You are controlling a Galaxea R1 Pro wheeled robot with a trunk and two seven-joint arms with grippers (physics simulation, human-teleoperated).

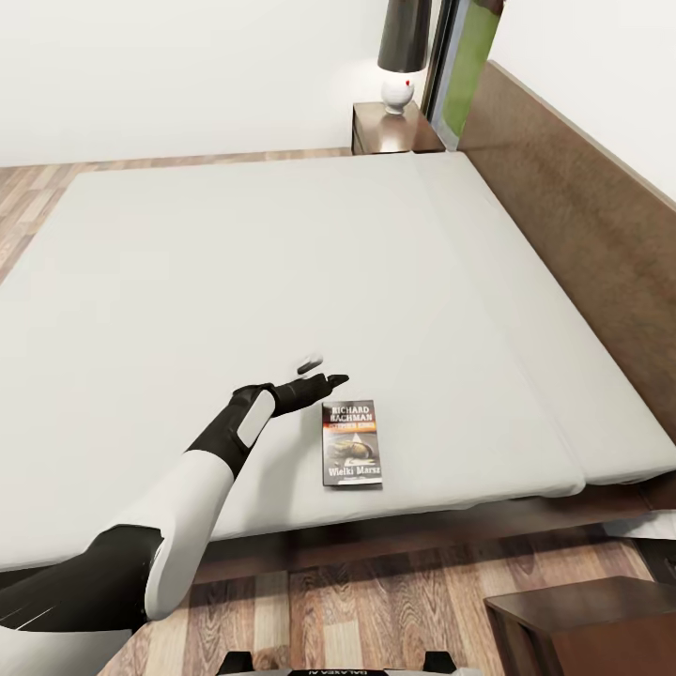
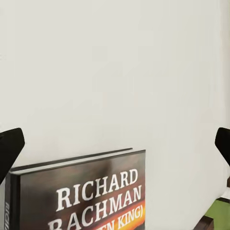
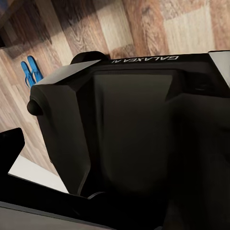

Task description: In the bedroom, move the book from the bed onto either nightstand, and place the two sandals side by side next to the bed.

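The book [image 1: 352, 441] lies flat near the front edge of the bed's off-white mattress [image 1: 235, 263], its dark cover with white lettering facing up. My left gripper [image 1: 321, 372] hovers open just beyond the book's top left corner, holding nothing. In the left wrist view the book [image 2: 91, 196] sits low between the spread fingertips [image 2: 10, 147], and the left gripper [image 2: 115, 148] faces bare mattress. Two blue sandals [image 3: 29, 72] lie together on the wood floor in the right wrist view. My right gripper [image 3: 115, 148] points at the robot's dark base, one fingertip [image 3: 10, 146] standing wide.
The dark headboard [image 1: 582, 216] runs along the bed's right side. One nightstand [image 1: 390, 131] with a lamp [image 1: 402, 56] stands at the far corner. Another nightstand [image 1: 591, 624] is close at the lower right, on the plank floor [image 1: 376, 601].
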